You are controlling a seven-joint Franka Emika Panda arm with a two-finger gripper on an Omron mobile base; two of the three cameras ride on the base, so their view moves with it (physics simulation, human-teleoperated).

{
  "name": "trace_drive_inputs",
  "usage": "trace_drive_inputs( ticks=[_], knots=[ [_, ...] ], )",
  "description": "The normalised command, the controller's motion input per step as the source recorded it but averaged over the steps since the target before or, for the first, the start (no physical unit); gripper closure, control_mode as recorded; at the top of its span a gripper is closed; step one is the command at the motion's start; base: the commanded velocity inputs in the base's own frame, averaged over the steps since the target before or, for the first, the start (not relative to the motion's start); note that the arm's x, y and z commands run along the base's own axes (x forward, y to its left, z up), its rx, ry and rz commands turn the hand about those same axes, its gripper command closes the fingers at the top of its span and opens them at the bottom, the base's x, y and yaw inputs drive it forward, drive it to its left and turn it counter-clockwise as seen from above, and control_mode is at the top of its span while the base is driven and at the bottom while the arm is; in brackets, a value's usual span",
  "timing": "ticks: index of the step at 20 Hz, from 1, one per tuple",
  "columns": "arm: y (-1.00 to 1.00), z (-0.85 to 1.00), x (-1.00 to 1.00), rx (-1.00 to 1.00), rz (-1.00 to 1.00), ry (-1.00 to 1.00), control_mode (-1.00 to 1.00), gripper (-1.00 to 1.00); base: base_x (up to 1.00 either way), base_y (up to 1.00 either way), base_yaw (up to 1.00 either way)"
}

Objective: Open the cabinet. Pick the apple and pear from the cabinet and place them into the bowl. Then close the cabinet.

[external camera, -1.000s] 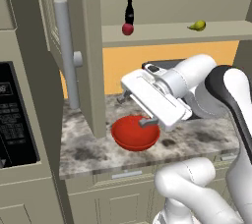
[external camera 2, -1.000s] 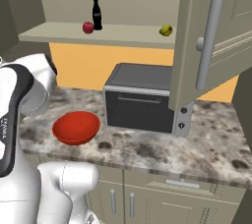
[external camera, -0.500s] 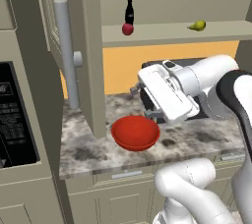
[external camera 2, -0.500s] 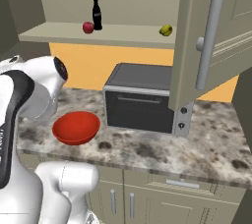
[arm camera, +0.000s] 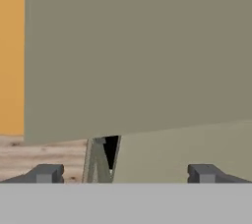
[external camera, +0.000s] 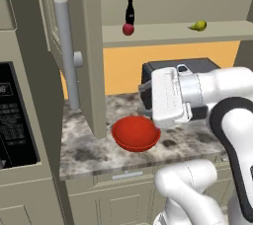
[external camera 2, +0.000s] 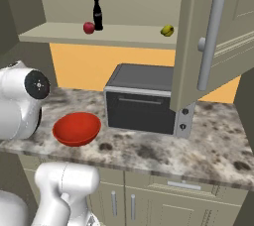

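Now, with your tool (arm camera: 125,174) spread wide and empty near the glossy red bowl (external camera: 135,132) on the speckled stone counter (external camera 2: 208,145), lift toward the far shelf of the open cabinet (external camera: 88,46). Take the round apple (external camera: 128,29) beside the dark bottle (external camera: 129,12); the narrow-necked pear (external camera: 198,25) lies farther right.

Apple (external camera 2: 89,28), pear (external camera 2: 167,30) on cabinet (external camera 2: 114,35) shelf; bowl (external camera 2: 77,128) on counter (external camera 2: 198,148) below.
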Motion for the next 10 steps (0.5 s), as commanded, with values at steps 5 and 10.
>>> trace_drive_inputs(
  ticks=[5, 10],
  knots=[
    [-0.12, 0.03, 0.32, 0.00, -0.34, 0.12, -1.00, -1.00, 0.00, 0.00, 0.00],
    [-0.30, 0.04, 0.28, 0.00, -0.24, 0.16, -1.00, -1.00, 0.00, 0.00, 0.00]
  ],
)
